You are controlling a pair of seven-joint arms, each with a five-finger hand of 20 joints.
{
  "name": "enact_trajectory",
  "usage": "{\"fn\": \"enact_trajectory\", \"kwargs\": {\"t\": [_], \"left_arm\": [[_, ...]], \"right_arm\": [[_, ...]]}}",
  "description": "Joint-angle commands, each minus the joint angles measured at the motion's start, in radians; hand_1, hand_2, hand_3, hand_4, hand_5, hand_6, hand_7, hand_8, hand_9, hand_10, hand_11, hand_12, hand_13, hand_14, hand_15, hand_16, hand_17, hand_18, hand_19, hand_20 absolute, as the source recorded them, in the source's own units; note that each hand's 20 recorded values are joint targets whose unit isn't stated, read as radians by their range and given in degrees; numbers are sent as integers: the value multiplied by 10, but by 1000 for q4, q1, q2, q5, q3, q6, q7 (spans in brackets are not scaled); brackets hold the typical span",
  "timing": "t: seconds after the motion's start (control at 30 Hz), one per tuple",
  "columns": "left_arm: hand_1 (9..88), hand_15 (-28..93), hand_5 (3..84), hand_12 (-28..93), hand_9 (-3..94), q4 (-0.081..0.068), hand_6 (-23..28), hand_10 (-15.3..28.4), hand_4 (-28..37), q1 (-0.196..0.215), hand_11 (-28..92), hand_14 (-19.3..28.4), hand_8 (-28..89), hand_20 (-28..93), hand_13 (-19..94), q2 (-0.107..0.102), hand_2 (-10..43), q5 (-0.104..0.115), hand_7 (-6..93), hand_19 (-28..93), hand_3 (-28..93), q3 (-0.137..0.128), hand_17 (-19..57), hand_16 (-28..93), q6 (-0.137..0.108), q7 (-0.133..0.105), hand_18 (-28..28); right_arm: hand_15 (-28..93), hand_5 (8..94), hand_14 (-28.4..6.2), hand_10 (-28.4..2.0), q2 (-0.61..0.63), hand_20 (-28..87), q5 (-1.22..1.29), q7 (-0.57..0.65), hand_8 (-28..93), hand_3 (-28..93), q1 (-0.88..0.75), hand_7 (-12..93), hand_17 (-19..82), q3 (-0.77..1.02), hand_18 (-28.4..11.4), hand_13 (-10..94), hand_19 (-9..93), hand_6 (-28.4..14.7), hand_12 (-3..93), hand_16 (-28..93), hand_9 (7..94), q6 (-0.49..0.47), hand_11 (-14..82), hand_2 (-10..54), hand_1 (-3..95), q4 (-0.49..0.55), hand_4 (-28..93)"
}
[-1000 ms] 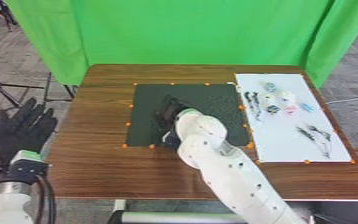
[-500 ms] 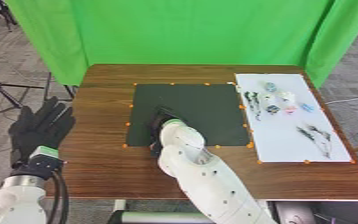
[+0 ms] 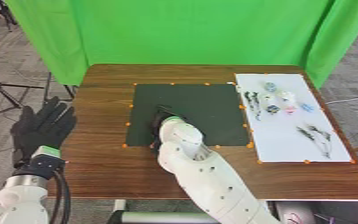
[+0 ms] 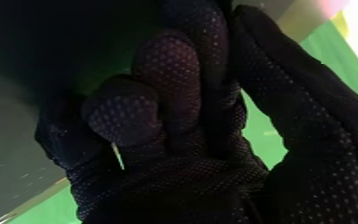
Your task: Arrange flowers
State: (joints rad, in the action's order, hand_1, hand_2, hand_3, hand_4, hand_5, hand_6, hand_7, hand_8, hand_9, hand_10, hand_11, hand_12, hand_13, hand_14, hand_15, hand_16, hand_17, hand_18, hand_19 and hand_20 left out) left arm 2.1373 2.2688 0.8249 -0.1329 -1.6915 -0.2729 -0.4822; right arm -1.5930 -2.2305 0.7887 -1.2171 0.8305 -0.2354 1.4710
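Note:
My right hand (image 3: 164, 120) is low over the left part of the black mat (image 3: 215, 112), with the forearm hiding part of it. In the right wrist view, several fingers of my right hand (image 4: 171, 85) are curled, and the thumb lies close to a finger; I hold a thin pale stem. My left hand (image 3: 42, 127) has straight fingers, off the table's left edge. On the white sheet (image 3: 278, 145) lie dark slender sprigs (image 3: 254, 104), pale and pink blooms (image 3: 289, 102), bluish blooms (image 3: 270, 86) and thin-stemmed flowers (image 3: 316, 137).
The brown wooden table (image 3: 100, 170) extends around the mat and sheet, whose edges carry small orange markers. A green curtain (image 3: 193, 32) hangs behind the table. A black stand (image 3: 7, 90) is on the floor at the left.
My right hand and forearm have moved left and slightly nearer over the mat. My left hand has moved right, closer to the table. The flowers on the sheet have stayed put.

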Motion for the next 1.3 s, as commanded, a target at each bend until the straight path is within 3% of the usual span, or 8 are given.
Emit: {"fn": "enact_trajectory", "kwargs": {"t": [0.03, 0.23, 0.4, 0.63, 1.0, 1.07, 1.17, 1.3], "left_arm": [[254, 352, 404, 91, 359, 5, 58, 128, -283, 22, 216, 132, -110, 82, 252, 7, 154, 11, 171, 325, 712, -4, -28, -104, 9, -23, 106], [253, 358, 403, 93, 357, 9, 59, 129, -283, 33, 218, 133, -111, 82, 245, 10, 152, 16, 171, 330, 716, -7, -30, -103, 15, -46, 109], [254, 360, 401, 94, 356, 7, 60, 130, -283, 53, 218, 133, -111, 81, 242, 24, 145, 17, 171, 330, 717, -17, -30, -102, 27, -71, 110], [253, 362, 398, 97, 353, 11, 59, 130, -283, 82, 217, 136, -110, 80, 243, 41, 136, 21, 170, 323, 723, -40, -30, -101, 34, -72, 111], [254, 360, 397, 98, 353, 32, 59, 131, -283, 125, 216, 137, -109, 82, 245, 51, 136, 24, 171, 320, 720, -83, -29, -99, 43, -97, 111], [254, 359, 397, 99, 354, 32, 59, 131, -283, 127, 216, 136, -109, 82, 246, 56, 137, 28, 170, 320, 719, -87, -29, -99, 41, -86, 112], [254, 358, 398, 99, 354, 44, 59, 131, -283, 159, 216, 136, -109, 83, 246, 57, 137, 22, 169, 320, 719, -117, -29, -98, 36, -95, 112], [254, 358, 397, 98, 354, 39, 59, 130, -283, 148, 215, 136, -109, 84, 246, 55, 137, 26, 169, 319, 720, -113, -29, -98, 41, -93, 112]], "right_arm": [[693, 798, -137, -141, 14, 508, 36, 18, 208, 751, -3, 394, 480, 23, -264, 762, 932, -28, 379, 363, 814, -35, 499, -95, 351, 0, -167], [682, 789, -135, -145, 36, 470, 30, 5, -71, 761, 13, 430, 478, 27, -258, 755, 932, -36, 370, 354, 804, -49, 487, -95, 293, 28, -191], [685, 771, -139, -156, 96, 469, -112, -86, -80, 732, 9, 370, 476, 5, -258, 742, 932, -44, 371, 364, 788, -135, 475, -95, 259, 128, -203], [687, 767, -146, -169, 151, 475, -127, -95, -69, 693, -8, 260, 472, 36, -260, 722, 932, -64, 350, 371, 771, -226, 436, -95, 233, 262, -201], [644, 722, -153, -195, 445, 467, -215, -65, -72, 702, -128, 164, 440, 233, -266, 688, 932, -83, 267, 341, 753, -90, 285, -95, 246, 463, -194], [638, 704, -154, -200, 496, 466, -225, -42, -73, 706, -175, 151, 436, 289, -266, 678, 932, -89, 250, 331, 737, -81, 252, -95, 250, 476, -194], [640, 653, -158, -212, 552, 464, -225, -20, -78, 718, -226, 128, 428, 348, -267, 661, 932, -101, 220, 321, 679, -79, 194, -95, 262, 473, -197], [658, 580, -155, -211, 613, 421, -204, 27, -80, 740, -298, 90, 423, 434, -265, 664, 932, -117, 164, 269, 566, -91, 110, -95, 271, 480, -223]]}}
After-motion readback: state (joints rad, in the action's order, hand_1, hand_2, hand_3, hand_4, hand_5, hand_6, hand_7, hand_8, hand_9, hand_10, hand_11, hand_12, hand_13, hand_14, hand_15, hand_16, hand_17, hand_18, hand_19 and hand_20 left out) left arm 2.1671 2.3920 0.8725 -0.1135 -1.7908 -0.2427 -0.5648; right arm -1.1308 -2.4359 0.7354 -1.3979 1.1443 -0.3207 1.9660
